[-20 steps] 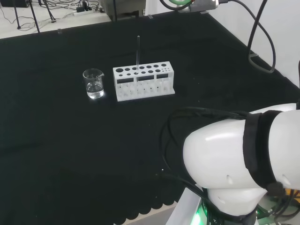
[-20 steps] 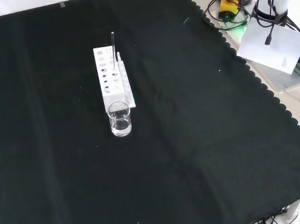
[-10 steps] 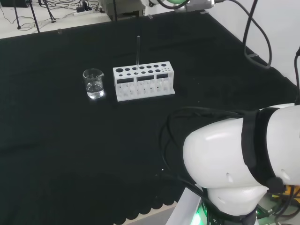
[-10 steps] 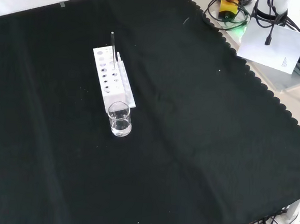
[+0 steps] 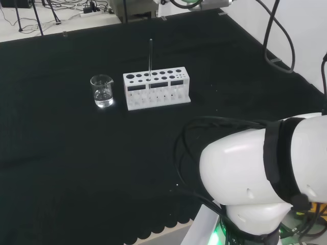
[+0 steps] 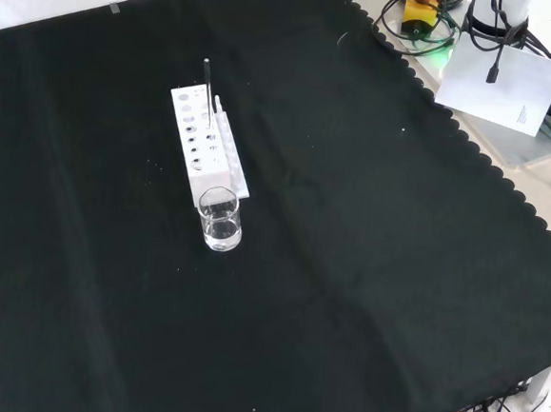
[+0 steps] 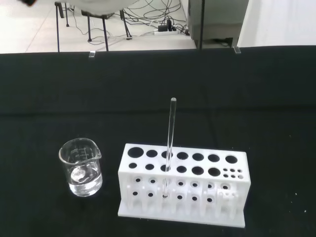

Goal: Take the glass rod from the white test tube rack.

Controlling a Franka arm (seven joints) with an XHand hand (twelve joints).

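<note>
While untouched: glass rod [image 7: 170, 134] upright in a hole of the white test tube rack [image 7: 182, 185], in the rack's front row as seen from the wrist view, toward the beaker end, most of its length free above the rack top.

Rod, head view: thin dark line [image 5: 150, 56] rising from the rack [image 5: 156, 88] near mid-bench.

Rod, front view: standing near the middle of the rack [image 6: 208, 153], top end [image 6: 206, 81] clear of everything.

Hand: fingers not shown, so apart or together cannot be told; well short of the rack, judging by the wrist view's distance from it.

Handling, as a judgement: light, stiff, smooth and likely slippery; brittle, apt to snap if bent sideways against the hole.

Where to hold: the bare upper part above the rack, pinched from 2 opposite sides, then drawn straight up along its own line until the lower end clears the hole.

Nearby: 1 small glass beaker [image 7: 81, 167] with a little clear liquid, just beside the rack's end, apart from it.

In the way: nothing above or around the rod's top; other rack holes look empty; beaker [image 5: 102, 91] near enough to be knocked by a wide approach from that side.

Risk: light rack may lift or tip if the rod binds in its hole.
</note>
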